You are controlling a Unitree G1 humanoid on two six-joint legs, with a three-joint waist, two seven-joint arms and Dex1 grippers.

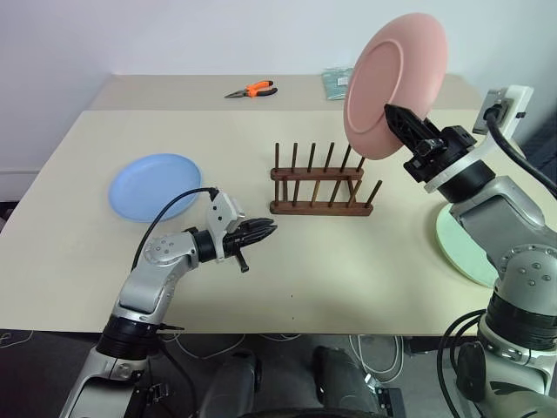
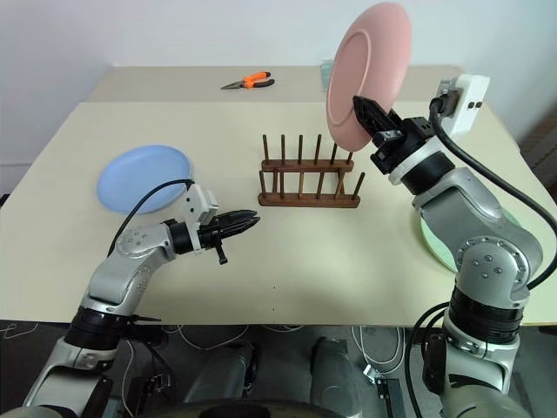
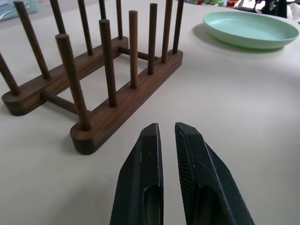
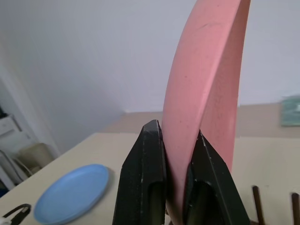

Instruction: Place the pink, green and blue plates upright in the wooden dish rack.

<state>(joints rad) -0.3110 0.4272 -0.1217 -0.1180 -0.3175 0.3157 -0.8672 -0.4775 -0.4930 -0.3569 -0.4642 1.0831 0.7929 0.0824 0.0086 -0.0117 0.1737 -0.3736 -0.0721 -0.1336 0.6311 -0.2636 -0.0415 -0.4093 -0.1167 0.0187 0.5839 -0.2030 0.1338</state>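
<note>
From the head camera, the right gripper point(image 1: 396, 116) is holding the pink plate point(image 1: 393, 83) on edge in the air, its two black fingers pinching the plate's lower rim, above the right end of the wooden dish rack point(image 1: 319, 182). The rack is standing empty near the middle of the table point(image 1: 78, 261). The blue plate point(image 1: 154, 185) is lying flat toward the table's left edge, and the green plate point(image 1: 457, 246) is lying flat at the right edge, partly behind the right arm. The left gripper point(image 1: 261, 230) is hovering low over the table, left of the rack and nearer the front edge, fingers nearly together and carrying nothing. Orange-handled pliers point(image 1: 252, 90) are lying near the far edge.

In the left wrist view, the fingers point(image 3: 145, 183) are pointing at bare table to the right of the rack's near end with only a narrow gap between them.

In the right wrist view, the fingers point(image 4: 140, 187) are gripping the pink plate's rim from both sides.
</note>
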